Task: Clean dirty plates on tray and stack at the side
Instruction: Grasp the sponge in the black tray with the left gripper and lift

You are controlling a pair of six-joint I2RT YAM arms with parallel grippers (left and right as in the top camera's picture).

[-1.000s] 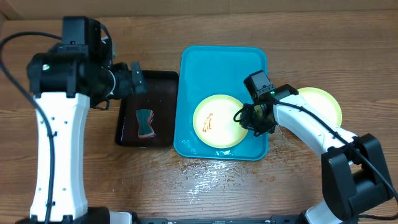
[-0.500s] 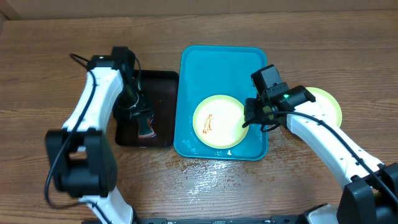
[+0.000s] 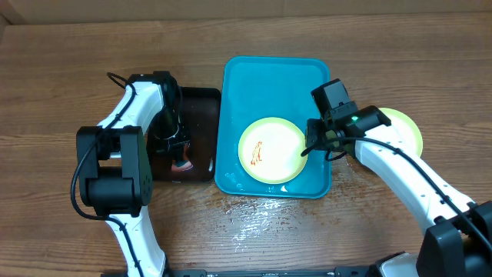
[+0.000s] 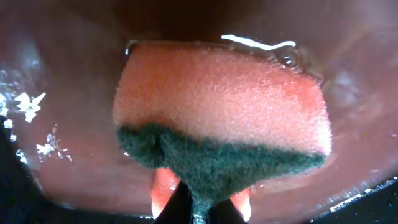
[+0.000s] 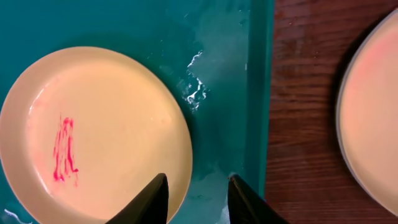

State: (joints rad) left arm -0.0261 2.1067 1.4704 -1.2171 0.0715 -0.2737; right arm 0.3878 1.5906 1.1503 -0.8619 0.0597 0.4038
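Overhead view. We take the tray as our landmark; it lies on the wooden worktop. The streaked plate sits inside the tray, in its near half, with a short brown-red mark left of its centre. A second plate rests on the worktop just right of the tray, partly hidden by the right arm. The black tray lies just left of the tray. The left end effector is lowered into the black tray. The right end effector hangs over the tray's right side, at the right rim of the streaked plate. A wet patch shines on the worktop just in front of the tray.

Left wrist view. We see the sponge, orange-pink with a dark green scouring layer, lying on the wet floor of the black tray. The left end effector stands narrow, its dark tips pinching the green layer at the bottom of the frame.

Right wrist view. The right end effector stands partly open and holds nothing. One finger overlaps the streaked plate; the other lies over the tray floor, beside the tray's right rim. The plate's edge falls between them; we cannot tell whether either touches it. Water droplets bead on the tray floor right of the streaked plate.
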